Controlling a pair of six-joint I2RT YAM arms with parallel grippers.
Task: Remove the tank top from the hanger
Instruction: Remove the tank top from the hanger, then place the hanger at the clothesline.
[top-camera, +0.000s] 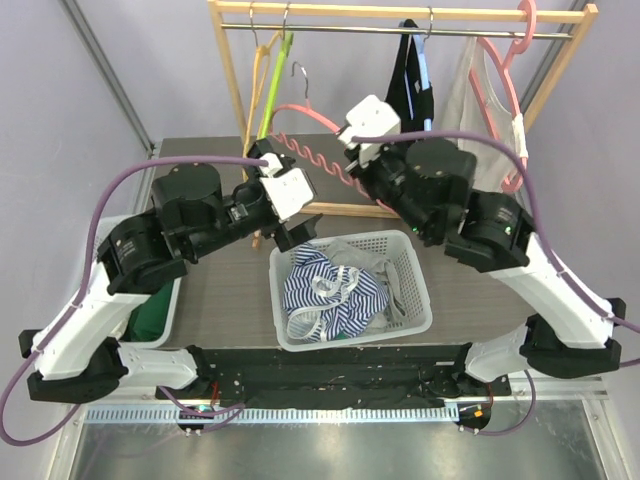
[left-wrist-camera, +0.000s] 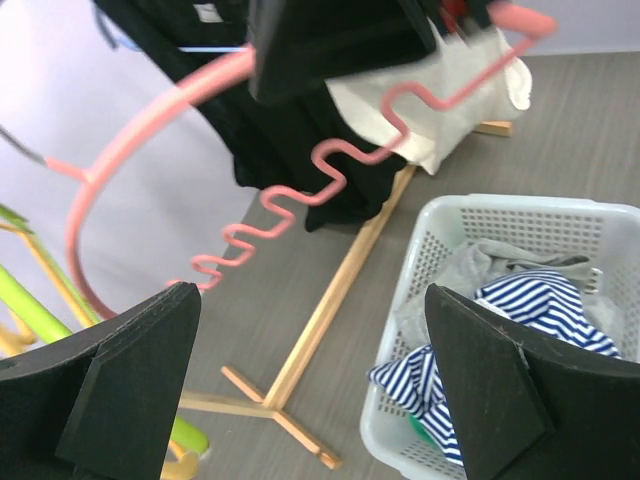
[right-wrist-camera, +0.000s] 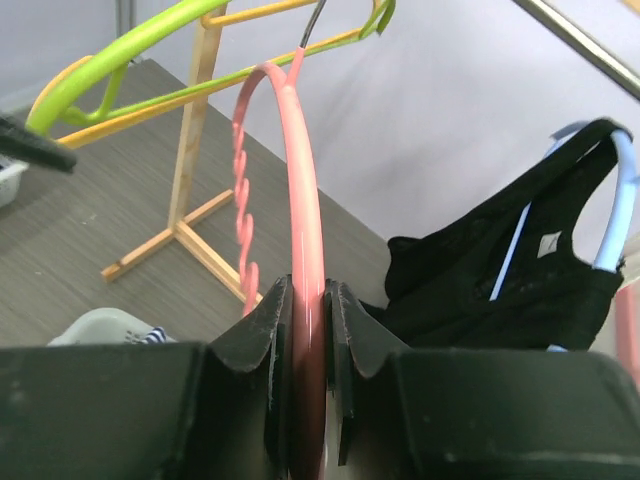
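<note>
Just beyond the basket, the pink hanger runs crosswise between the arms and looks bare. The right gripper is clamped on its curved rim. The left gripper faces the wavy bar with its jaws spread wide, holding nothing. The striped tank top lies in the basket below, nearer the left arm, and seems to be already off.

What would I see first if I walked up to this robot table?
Probably the pink wavy plastic hanger, bare, held up over the table's middle with the right gripper shut on its bar. Just below sits a white plastic laundry basket stuffed with blue-and-white striped cloth. At the back, a black tank top hangs on a light blue hanger on the wooden rack.
</note>
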